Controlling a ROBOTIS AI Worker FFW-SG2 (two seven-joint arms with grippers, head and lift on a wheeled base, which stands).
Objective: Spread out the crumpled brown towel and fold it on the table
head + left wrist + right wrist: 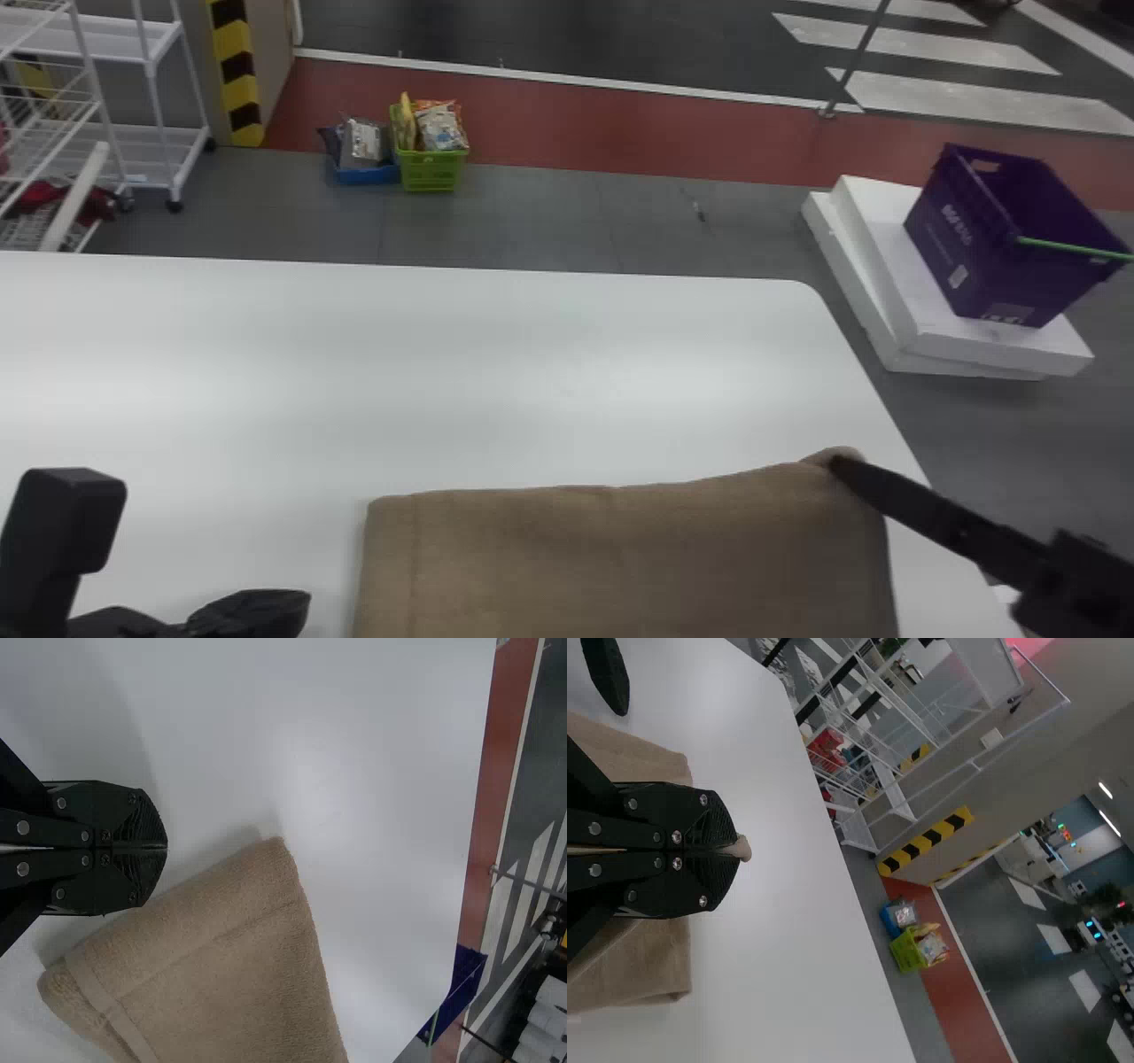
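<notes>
brown towel: nubbly, straight-hemmed, on smooth white table | right gripper: clamped on towel's bunched corner | left gripper: fingers together beside towel

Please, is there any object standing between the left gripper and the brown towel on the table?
No, nothing visible stands in the way: in the head view, a strip of white table separates the left gripper from the brown towel.

Head and close wrist views share the table.
</notes>
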